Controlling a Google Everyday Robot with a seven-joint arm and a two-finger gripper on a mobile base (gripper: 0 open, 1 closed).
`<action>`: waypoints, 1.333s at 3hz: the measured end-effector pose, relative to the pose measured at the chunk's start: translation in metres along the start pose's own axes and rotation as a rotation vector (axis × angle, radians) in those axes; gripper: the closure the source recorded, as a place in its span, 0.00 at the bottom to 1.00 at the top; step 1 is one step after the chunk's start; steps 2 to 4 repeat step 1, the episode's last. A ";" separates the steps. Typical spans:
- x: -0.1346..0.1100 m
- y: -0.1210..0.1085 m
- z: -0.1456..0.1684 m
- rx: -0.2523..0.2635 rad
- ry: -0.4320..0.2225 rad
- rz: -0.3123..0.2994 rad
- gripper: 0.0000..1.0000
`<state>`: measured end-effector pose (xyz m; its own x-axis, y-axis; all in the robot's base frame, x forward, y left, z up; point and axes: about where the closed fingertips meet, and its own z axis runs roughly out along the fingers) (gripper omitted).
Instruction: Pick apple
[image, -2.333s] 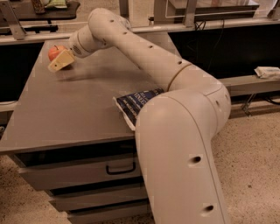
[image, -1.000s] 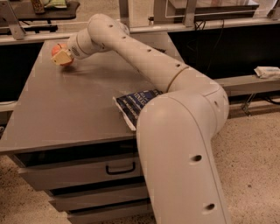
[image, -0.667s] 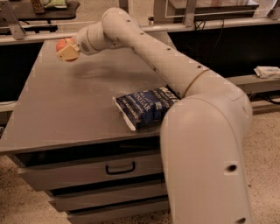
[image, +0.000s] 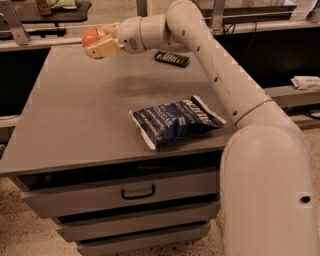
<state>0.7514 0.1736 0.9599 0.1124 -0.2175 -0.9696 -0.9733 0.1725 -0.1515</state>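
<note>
The apple (image: 90, 36) is small, round and red-orange, and sits between the cream fingers (image: 106, 47) of my gripper (image: 96, 39). The gripper is shut on the apple and holds it in the air above the far left part of the grey table (image: 80, 115). My white arm (image: 215, 65) reaches from the lower right across the table to it.
A blue chip bag (image: 175, 120) lies near the table's front right. A dark flat object like a remote (image: 171, 58) lies at the far side of the table. Drawers (image: 125, 192) are under the tabletop. Dark benches stand behind and to the right.
The gripper has lifted the apple off the far left of the table and carried it up and to the right. The arm has shifted and no longer hides part of the chip bag.
</note>
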 end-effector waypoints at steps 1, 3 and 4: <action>-0.005 0.015 -0.007 -0.074 -0.006 -0.010 1.00; -0.005 0.015 -0.007 -0.074 -0.006 -0.010 1.00; -0.005 0.015 -0.007 -0.074 -0.006 -0.010 1.00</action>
